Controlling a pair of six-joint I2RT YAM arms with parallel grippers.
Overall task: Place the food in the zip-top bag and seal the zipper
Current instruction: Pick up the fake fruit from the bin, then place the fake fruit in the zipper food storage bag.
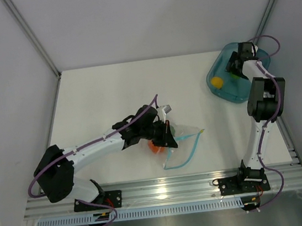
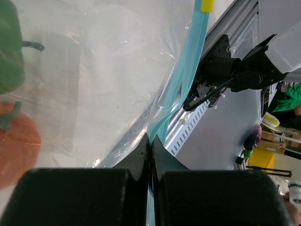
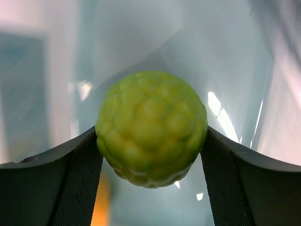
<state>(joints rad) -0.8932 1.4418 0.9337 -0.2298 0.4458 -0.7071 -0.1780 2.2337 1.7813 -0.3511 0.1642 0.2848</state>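
The left arm stretches low across the desk [image 1: 99,97], left jaws pinched shut on the bag's [image 1: 188,141] teal zipper [image 2: 188,70]. The right arm reaches into the bowl [image 1: 229,96], right jaws clasping the light green fruit [image 3: 151,127].

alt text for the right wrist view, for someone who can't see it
A bumpy light green toy fruit is held between the right gripper's two black fingers, which press it from both sides. Behind it is the translucent teal bowl's pale wall; a yellow-orange blur shows low on the left.
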